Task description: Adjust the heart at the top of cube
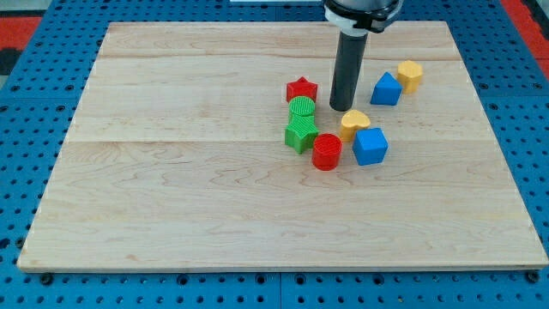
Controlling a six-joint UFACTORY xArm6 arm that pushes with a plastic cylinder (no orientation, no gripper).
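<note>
The yellow heart lies right of the board's middle, touching the top-left of the blue cube. My tip stands just above and left of the yellow heart, very close to it. A red cylinder sits left of the blue cube, just below the heart.
A red star, a green cylinder and a green star stand in a column left of my tip. A second blue block and a yellow block lie to the upper right. The wooden board rests on a blue pegboard.
</note>
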